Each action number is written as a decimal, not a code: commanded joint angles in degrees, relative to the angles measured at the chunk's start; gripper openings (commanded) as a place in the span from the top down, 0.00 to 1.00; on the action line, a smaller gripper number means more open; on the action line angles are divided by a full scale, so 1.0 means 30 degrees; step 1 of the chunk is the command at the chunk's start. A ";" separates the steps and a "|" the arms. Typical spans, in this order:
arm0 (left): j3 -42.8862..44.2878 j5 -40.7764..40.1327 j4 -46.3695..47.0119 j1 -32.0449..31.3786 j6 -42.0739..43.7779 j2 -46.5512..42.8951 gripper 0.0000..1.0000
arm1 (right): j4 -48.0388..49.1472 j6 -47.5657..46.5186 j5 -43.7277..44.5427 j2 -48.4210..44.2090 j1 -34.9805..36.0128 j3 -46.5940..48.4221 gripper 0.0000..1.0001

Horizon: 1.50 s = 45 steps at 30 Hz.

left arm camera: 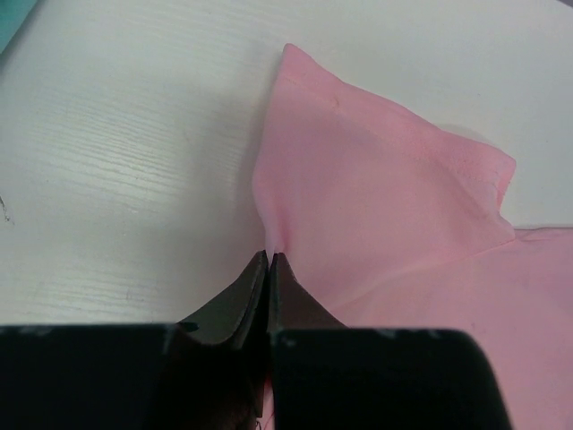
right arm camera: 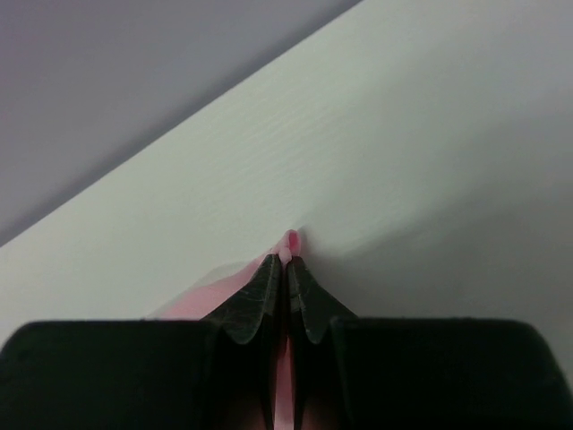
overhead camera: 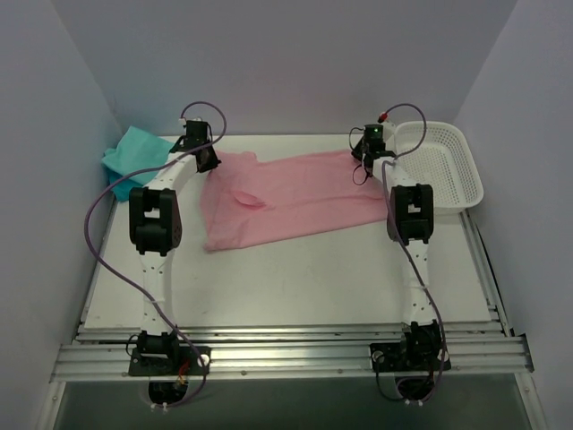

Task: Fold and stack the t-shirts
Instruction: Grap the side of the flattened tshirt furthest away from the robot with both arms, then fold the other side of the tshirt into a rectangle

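A light pink t-shirt lies spread across the middle of the white table, partly folded on its left side. My left gripper pinches the shirt's far left edge; in the left wrist view the black jaws are shut on pink cloth at the gripper's tips. My right gripper is shut on the shirt's far right edge; a small nub of pink cloth pokes out between the tips of the right gripper. A teal t-shirt lies crumpled at the back left corner.
A white plastic mesh basket stands at the back right, just right of my right arm. Grey walls close in on the left, back and right. The table's metal rail runs along the near edge.
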 commanded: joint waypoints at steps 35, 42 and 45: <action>-1.1964 -0.6760 0.4641 -0.2200 0.0719 -0.8639 0.98 | 0.2034 -0.0473 0.1890 -1.2734 -0.0537 -1.6421 1.00; -1.3048 -0.7052 0.4905 -0.1906 0.0338 -0.9548 0.98 | 0.1974 -0.0180 0.1951 -1.3262 -0.1210 -1.7036 1.00; -1.3430 -0.7315 0.5110 -0.1877 0.0367 -0.9870 0.98 | 0.2003 -0.0180 0.1979 -1.3496 -0.1474 -1.7182 1.00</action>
